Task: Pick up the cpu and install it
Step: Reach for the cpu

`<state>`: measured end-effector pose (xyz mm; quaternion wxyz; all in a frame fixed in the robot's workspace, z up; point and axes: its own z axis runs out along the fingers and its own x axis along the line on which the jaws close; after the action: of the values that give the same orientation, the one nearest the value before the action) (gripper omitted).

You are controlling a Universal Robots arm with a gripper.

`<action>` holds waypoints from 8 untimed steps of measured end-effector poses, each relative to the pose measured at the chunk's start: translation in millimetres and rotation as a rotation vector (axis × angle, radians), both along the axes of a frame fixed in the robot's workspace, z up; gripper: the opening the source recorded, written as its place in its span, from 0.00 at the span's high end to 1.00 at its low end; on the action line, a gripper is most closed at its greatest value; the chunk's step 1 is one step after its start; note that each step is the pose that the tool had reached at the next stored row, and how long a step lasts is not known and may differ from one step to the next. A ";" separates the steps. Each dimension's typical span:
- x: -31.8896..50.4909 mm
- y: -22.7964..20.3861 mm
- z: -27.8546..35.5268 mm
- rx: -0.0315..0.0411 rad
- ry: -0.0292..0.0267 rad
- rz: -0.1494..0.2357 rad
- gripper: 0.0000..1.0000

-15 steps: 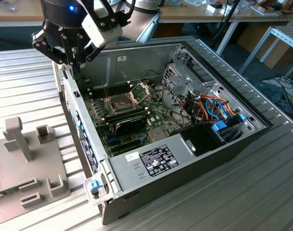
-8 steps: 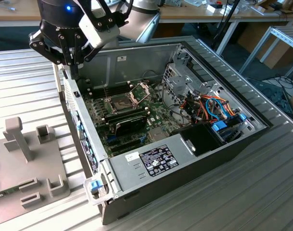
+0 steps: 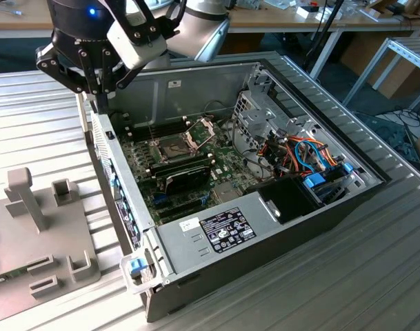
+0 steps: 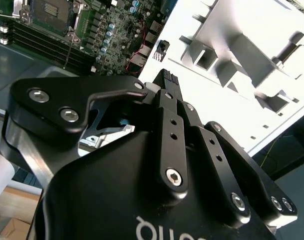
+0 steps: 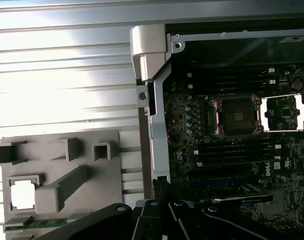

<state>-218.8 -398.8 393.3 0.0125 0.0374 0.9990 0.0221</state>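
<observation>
You see the open computer case [image 3: 161, 93] mid-frame in the exterior view, its motherboard [image 3: 196, 176] socket [image 3: 170, 147] uncovered and the hinged frame [image 3: 201, 129] flipped up. The cpu [image 5: 23, 195] sits in a square pocket of the grey tray [image 3: 58, 241] beside the case. Your end effector [image 3: 101, 96], pressed together, hangs at the upper left over the case's wall and the ribbed metal counter [image 3: 30, 110].

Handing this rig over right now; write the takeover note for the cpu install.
The gripper is shut, nothing seen in it, above the case's side wall, between grey tray and motherboard.
The cpu looks to be the bright square in the tray's recess, untouched.
The socket is empty, its hinged frame open.
Done: nothing yet. Left: pick-up and install.
</observation>
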 end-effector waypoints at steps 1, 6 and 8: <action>-0.5 0.0 0.0 0.0000 0.0000 0.000 0.89; -3.6 0.0 0.0 0.0000 0.0001 0.000 0.89; -5.6 0.0 0.0 0.0000 0.0000 0.000 0.89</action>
<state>-224.4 -398.9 393.3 0.0125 0.0374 0.9990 0.0221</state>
